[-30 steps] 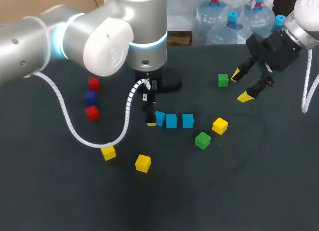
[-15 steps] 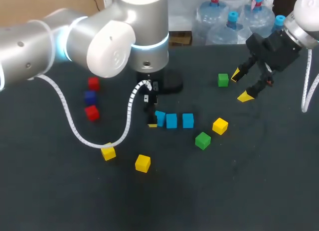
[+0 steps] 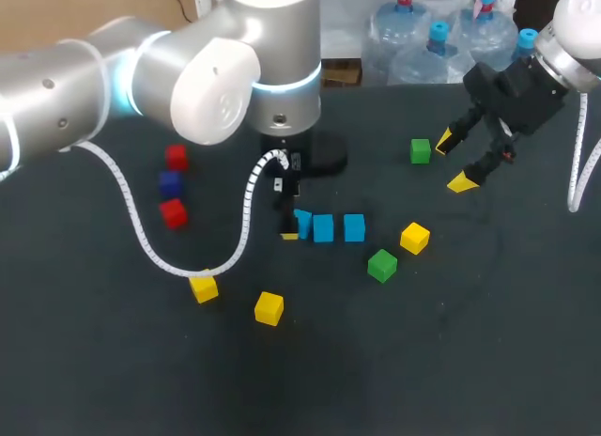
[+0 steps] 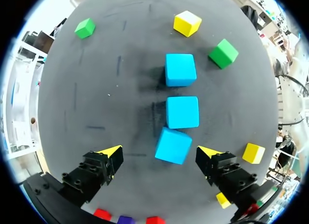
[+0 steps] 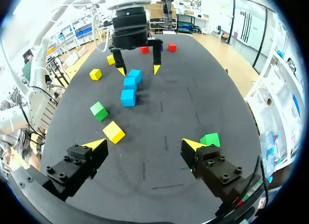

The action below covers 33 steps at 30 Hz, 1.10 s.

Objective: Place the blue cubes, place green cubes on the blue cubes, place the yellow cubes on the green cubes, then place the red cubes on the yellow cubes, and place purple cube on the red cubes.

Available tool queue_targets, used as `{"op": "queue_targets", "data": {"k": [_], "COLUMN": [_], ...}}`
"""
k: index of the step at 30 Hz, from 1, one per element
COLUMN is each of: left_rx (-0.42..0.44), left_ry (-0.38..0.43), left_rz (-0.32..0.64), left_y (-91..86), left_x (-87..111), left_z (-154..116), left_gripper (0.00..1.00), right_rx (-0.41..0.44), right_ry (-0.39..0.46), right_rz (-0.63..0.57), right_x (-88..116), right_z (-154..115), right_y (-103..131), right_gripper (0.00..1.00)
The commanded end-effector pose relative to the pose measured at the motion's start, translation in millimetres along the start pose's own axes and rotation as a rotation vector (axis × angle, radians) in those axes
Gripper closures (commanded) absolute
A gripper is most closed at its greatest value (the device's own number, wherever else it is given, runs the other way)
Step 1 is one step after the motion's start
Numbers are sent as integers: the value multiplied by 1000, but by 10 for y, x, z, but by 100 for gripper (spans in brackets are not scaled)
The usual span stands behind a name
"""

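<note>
Three blue cubes lie in a row mid-table. My left gripper hangs open over the row's left end. In the left wrist view the nearest blue cube, turned askew, lies between the open gripper's yellow tips without touching them; two more blue cubes lie ahead. My right gripper hovers open at the back right, beside a green cube. That green cube sits just outside one finger of the right gripper.
A second green cube and a yellow cube lie right of the blue row. Two yellow cubes sit nearer the front. At the left, two red cubes flank a purple cube.
My left arm has edged slightly to the right, bringing its gripper closer around the nearest blue cube. The right arm and the cubes have not moved.
</note>
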<state>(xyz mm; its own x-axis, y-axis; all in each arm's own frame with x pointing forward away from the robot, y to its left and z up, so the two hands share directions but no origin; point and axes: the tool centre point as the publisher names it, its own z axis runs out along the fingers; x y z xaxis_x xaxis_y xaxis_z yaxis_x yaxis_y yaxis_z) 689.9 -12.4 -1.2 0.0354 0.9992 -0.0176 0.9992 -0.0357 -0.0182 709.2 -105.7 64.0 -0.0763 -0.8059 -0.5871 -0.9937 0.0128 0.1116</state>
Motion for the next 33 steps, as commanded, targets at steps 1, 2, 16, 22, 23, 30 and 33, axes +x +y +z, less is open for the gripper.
{"op": "queue_targets", "data": {"k": [1, 2, 16, 22, 23, 30, 33], "left_rx": [9, 11, 15, 36, 39, 50, 52], "left_ry": [2, 2, -1, -3, -3, 10, 21], "left_rz": [1, 0, 1, -9, -12, -40, -62], "left_y": [43, 47, 21, -23, -33, -121, -155], "left_x": [-3, 1, -10, 5, 6, 16, 41], "left_z": [30, 38, 37, 88, 93, 82, 76], "left_gripper": [0, 0, 62, 80, 89, 100, 100], "right_rx": [0, 0, 0, 0, 0, 0, 0], "right_ry": [-1, -1, -1, -1, -1, -1, -1], "right_rz": [-1, -1, -1, -1, -1, -1, -1], "right_x": [1, 1, 1, 1, 1, 1, 1], "right_z": [3, 3, 3, 3, 3, 3, 3], "right_y": [-3, -3, -3, -3, -3, -3, -3], "right_gripper": [0, 0, 0, 0, 0, 0, 0]}}
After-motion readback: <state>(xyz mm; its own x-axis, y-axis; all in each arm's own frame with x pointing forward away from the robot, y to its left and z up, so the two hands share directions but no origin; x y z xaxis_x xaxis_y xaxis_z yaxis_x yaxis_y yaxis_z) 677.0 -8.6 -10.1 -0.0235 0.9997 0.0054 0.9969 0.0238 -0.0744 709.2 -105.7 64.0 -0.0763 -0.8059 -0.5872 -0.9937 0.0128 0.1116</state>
